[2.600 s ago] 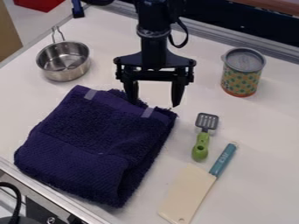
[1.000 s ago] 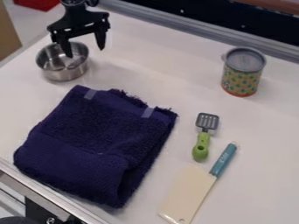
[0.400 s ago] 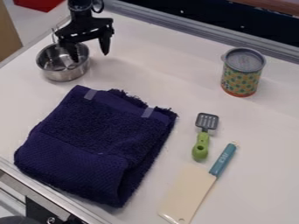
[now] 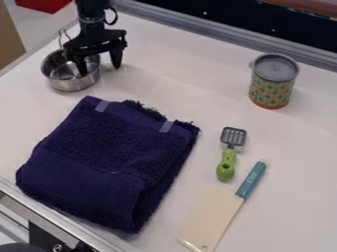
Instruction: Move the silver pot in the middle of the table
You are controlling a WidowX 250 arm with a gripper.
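The black gripper [image 4: 100,71] hangs at the upper left, open, over the right side of the silver pot. One finger dips inside the pot's rim and the other is outside it, to the right, so the pot's wall lies between them. The silver pot [image 4: 71,84] stands upright on the white table [image 4: 178,74], near its upper left edge, its wire handle toward the back. Part of the pot's far right rim is hidden behind the gripper.
A folded dark blue towel [image 4: 105,162] lies just below the pot. To the right are a patterned can [image 4: 270,88], a small green-handled spatula [image 4: 227,160] and a cream cleaver [image 4: 212,216] with a blue handle.
From above the table's middle, the gripper has moved left to the pot, then shifted slightly and lowered at its right rim. The pot has not moved.
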